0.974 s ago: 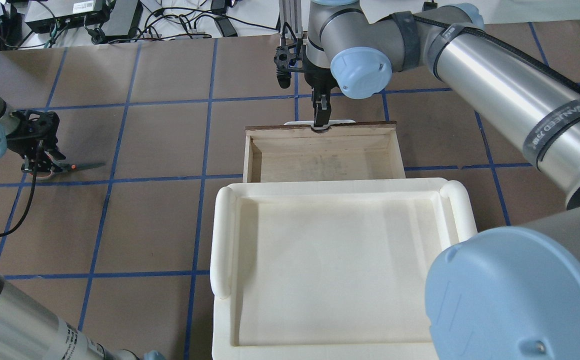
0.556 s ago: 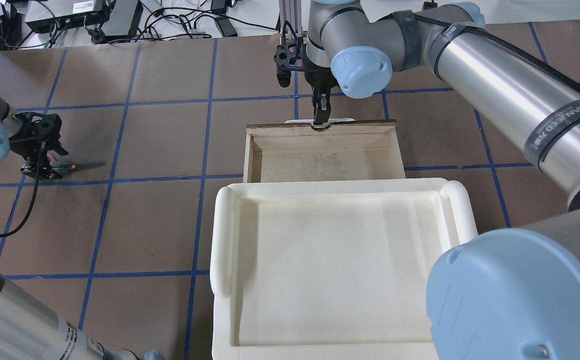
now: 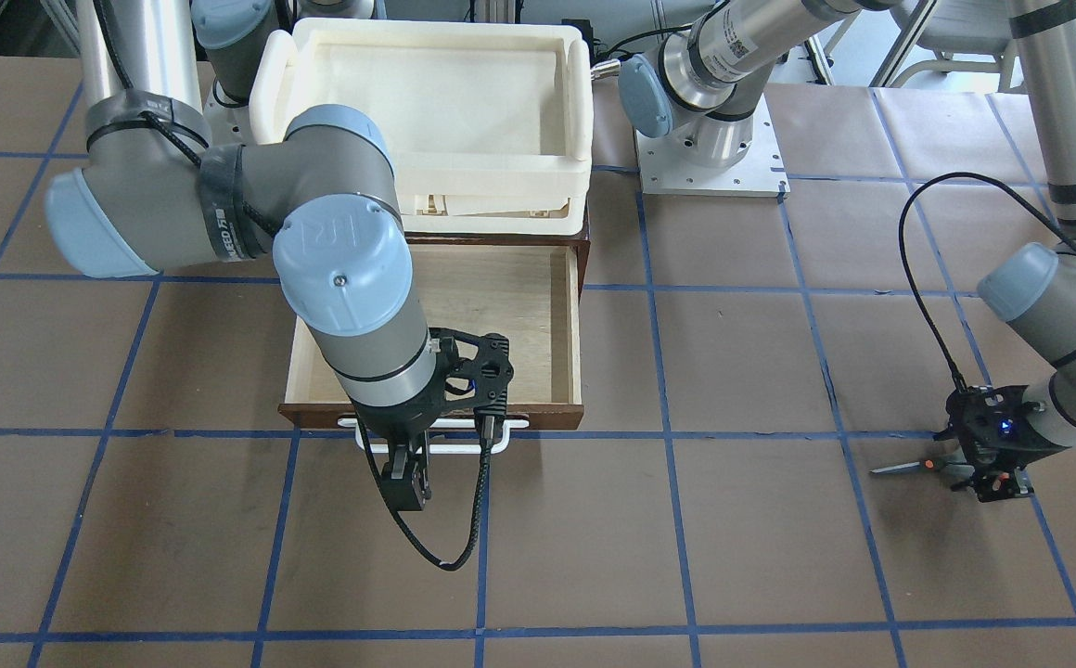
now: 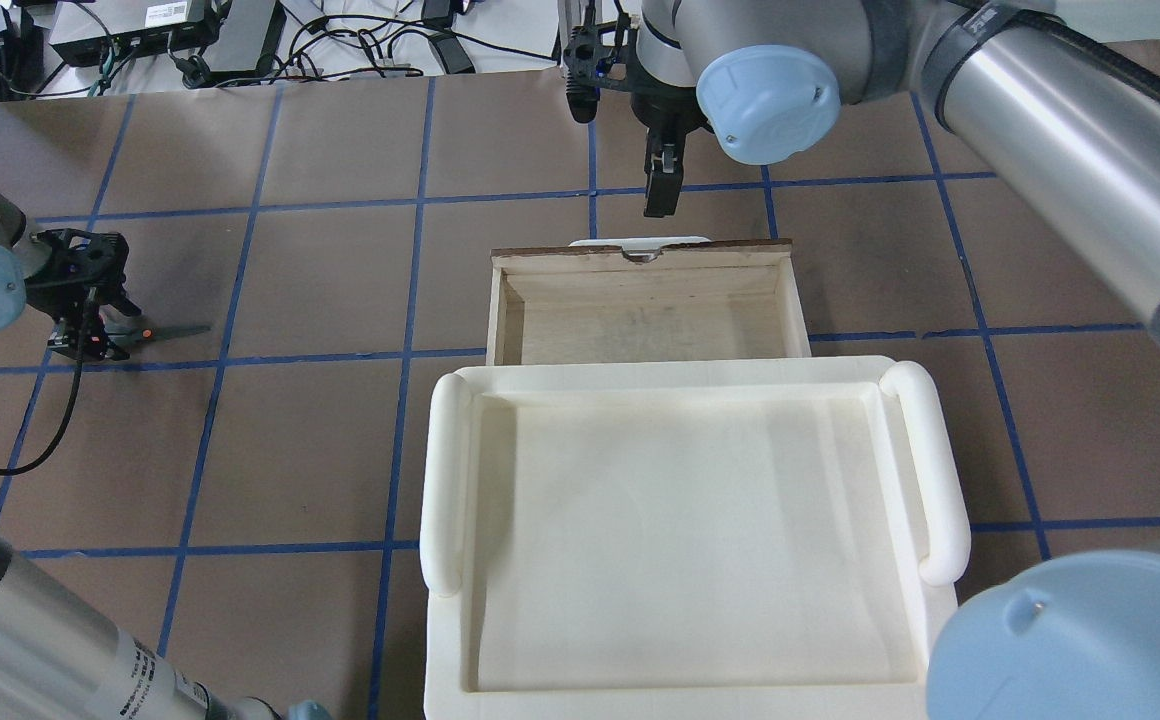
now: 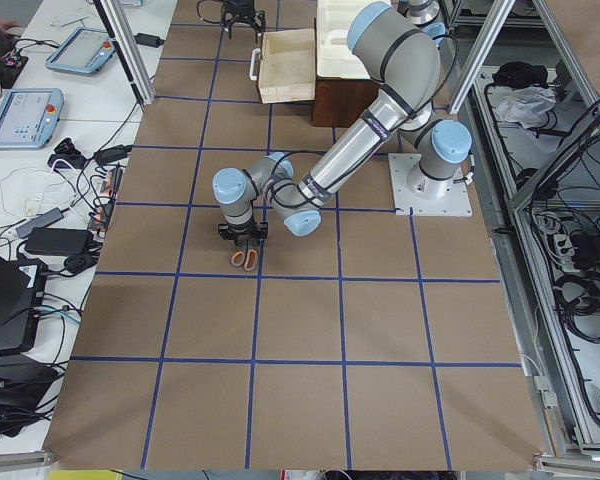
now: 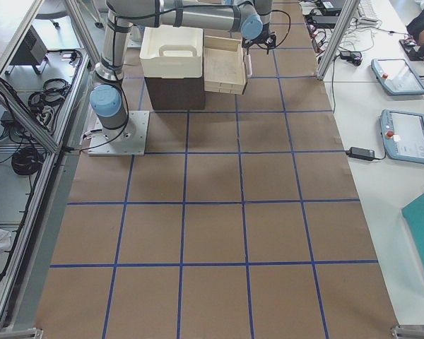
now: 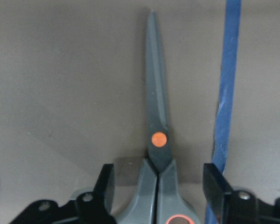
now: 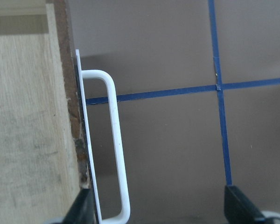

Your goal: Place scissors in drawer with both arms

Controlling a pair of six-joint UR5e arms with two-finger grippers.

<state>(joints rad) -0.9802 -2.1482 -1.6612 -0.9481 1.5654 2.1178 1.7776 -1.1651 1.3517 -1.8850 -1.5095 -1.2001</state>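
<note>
Closest to the robot sat a cream-white foam tray (image 4: pixel 445 480), raised on a dark box. Just beyond it, the drawer (image 4: pixel 497 310) stood pulled out from beneath the tray, showing its pale plywood floor with nothing in it. Its white bar handle (image 8: pixel 117 154) ran across the dark-brown front on the side away from the robot.

Farther out, past the handle, hung the right gripper (image 4: pixel 658 205), pointing down at the brown paper-covered table (image 4: pixel 320 450) with its blue tape grid. Its wrist camera showed the two fingers (image 8: pixel 242 205) spread wide. They held nothing, and the handle lay below them, untouched.

The scissors (image 7: pixel 157 112) lay flat on the table well off to the robot's left, far from the drawer. The dark grey blades were shut and pointed toward the middle of the table, beside a blue tape line. An orange pivot (image 7: pixel 158 139) marked where they crossed.

The left gripper (image 4: pixel 90 345) hung low over the grey handles. Its fingers (image 7: pixel 107 186) were parted, one on each side, with a gap showing between each finger and the neck of the scissors.
</note>
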